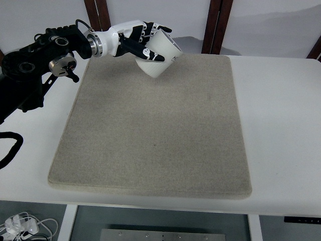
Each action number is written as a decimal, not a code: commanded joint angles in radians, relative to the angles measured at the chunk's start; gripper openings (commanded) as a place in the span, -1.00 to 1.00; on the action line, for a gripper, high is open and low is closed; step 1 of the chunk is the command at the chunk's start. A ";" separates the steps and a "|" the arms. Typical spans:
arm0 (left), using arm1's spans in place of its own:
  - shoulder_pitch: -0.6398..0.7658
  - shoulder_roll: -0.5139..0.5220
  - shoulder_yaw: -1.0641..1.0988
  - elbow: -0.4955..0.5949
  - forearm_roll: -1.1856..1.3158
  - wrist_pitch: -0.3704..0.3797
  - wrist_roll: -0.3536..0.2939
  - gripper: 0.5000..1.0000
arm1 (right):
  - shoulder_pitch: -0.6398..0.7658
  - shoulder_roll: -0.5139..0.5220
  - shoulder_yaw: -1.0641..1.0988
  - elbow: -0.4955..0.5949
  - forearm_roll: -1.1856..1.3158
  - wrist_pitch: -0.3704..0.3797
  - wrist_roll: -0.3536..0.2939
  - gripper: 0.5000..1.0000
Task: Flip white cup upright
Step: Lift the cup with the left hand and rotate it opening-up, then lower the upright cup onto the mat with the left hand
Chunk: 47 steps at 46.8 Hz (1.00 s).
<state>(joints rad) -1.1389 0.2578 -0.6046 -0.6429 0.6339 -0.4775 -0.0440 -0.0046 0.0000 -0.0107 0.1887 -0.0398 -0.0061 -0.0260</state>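
The white cup hangs tilted over the far edge of the grey mat, its narrower base pointing down toward the mat and its wider rim up and to the right. My left hand reaches in from the left edge, and its black-and-white fingers wrap round the cup's side. Whether the base touches the mat is hard to tell. The right arm does not show.
The mat lies on a white table. Dark wooden posts stand behind the table's far edge. A black cable loops on the table at the left. White cables lie on the floor below.
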 commanded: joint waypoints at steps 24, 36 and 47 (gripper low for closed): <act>0.082 -0.018 0.000 0.160 -0.204 -0.085 -0.405 -0.39 | 0.000 0.000 0.000 0.000 0.000 0.000 0.000 0.81; 0.120 -0.040 0.000 0.190 -0.206 -0.085 -0.567 -0.35 | 0.000 0.000 0.000 0.000 0.000 0.000 0.000 0.81; 0.156 -0.048 0.002 0.200 -0.203 -0.079 -0.567 -0.35 | 0.000 0.000 0.000 0.000 0.000 0.000 0.000 0.81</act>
<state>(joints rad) -0.9902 0.2116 -0.6043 -0.4493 0.4296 -0.5623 -0.6110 -0.0046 0.0000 -0.0107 0.1887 -0.0399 -0.0061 -0.0260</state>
